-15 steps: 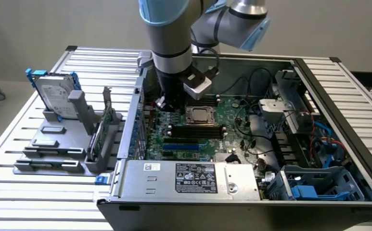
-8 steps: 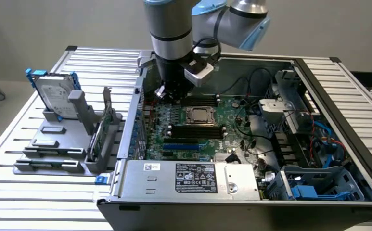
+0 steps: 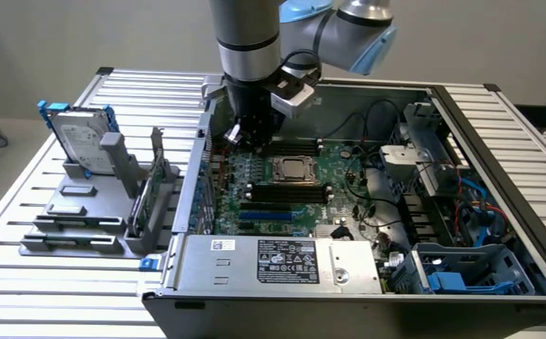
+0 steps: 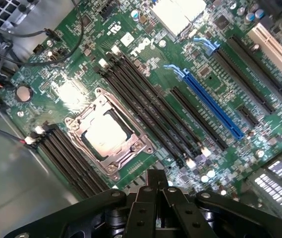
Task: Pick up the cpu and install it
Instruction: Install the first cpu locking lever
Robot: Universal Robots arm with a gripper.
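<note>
Wrist view: cpu (image 4: 104,134) in socket (image 4: 79,141)

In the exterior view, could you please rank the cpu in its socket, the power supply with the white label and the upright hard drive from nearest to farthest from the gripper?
1. The cpu, seated in its socket on the green board, just in front of the gripper.
2. The hard drive, upright on the grey rack outside the case, toward the exterior view's left.
3. The power supply, along the case's near edge.
</note>
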